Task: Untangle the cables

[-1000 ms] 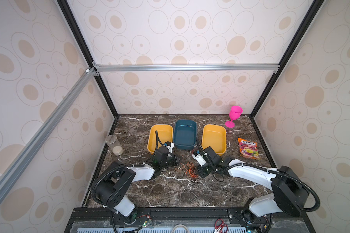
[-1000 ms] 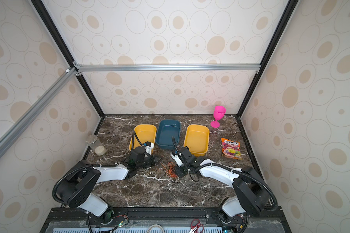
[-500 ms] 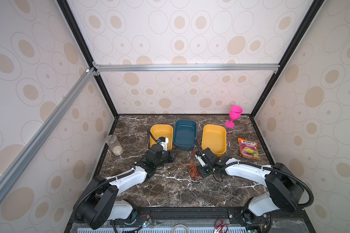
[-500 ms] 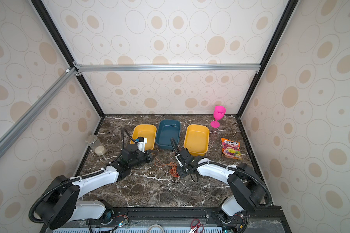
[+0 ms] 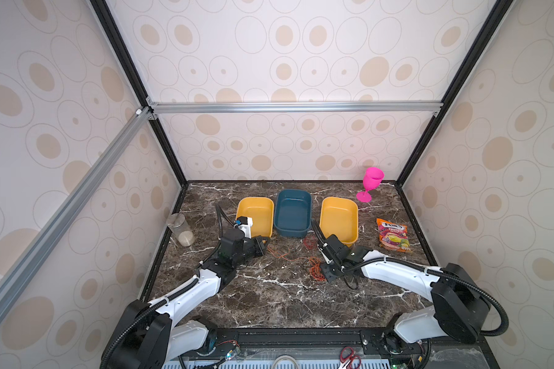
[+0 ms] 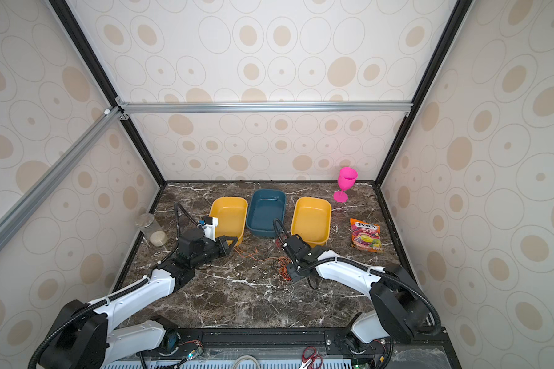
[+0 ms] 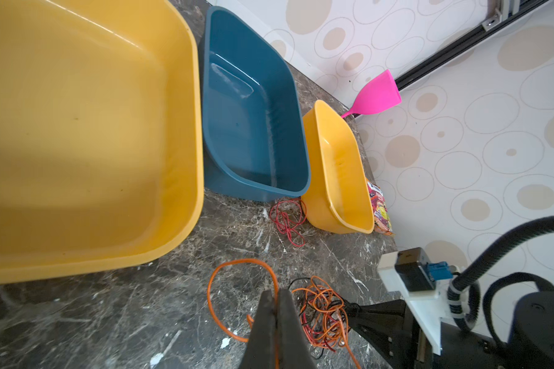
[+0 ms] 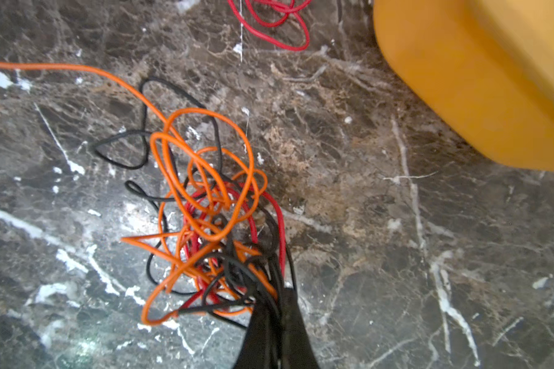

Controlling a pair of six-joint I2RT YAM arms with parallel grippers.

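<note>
Task item: you have a tangle of thin orange, red and black cables (image 8: 211,223) lying on the dark marble tabletop (image 5: 269,303), in front of the trays.
Right arm: right gripper (image 8: 274,306) is clamped on black strands at the tangle's edge.
Left arm: left gripper (image 7: 276,292) has its jaws pressed together on one orange strand (image 7: 243,261) that runs out from the tangle.
Stray loop: note a separate red wire loop (image 7: 287,217), apart from the tangle, just before the gap between the blue plastic tray (image 5: 293,195) and the right yellow plastic tray (image 5: 339,204).
Periphery: left yellow plastic tray (image 5: 256,204); pink plastic goblet (image 5: 371,183); sweets bag (image 5: 392,234); clear jar (image 5: 181,228).
</note>
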